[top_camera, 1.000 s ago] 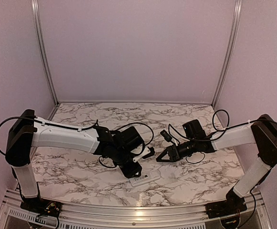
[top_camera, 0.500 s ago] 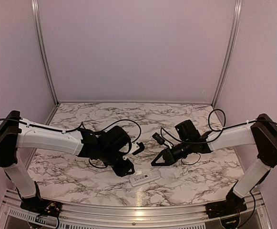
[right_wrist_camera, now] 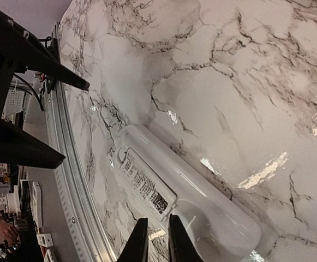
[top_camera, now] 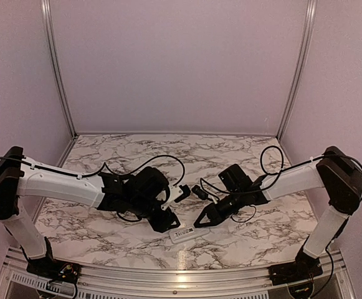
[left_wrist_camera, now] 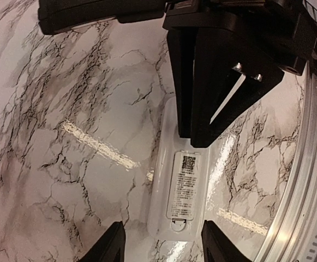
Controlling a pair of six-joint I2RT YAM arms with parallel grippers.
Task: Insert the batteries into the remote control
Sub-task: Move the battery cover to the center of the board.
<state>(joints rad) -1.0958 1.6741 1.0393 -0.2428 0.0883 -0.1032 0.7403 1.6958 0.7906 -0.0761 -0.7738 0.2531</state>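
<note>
1. Marble-look white and grey tabletop point(top_camera: 230, 156) first. The small white rectangular plastic remote control point(top_camera: 182, 234) lies flat on it, close to the metal rail point(top_camera: 137, 275) at the near edge and between your two arms.
2. The remote is back side up. Both wrist views show the plain white back point(left_wrist_camera: 183, 185) with a printed label sticker on what looks like the battery cover, and a small latch notch at one end of it.
3. Your left gripper point(top_camera: 168, 221) hangs right over the remote with its jaws released. In the left wrist view its fingers point(left_wrist_camera: 114, 243) stand wider than the remote, one to each side of its end, and grasp nothing.
4. Your right gripper point(top_camera: 200, 221) is clenched to a thin slit with nothing in it. Its tips sit low at the remote's other end, and from the left wrist view they look like they're touching it, but I can't swear to that.
</note>
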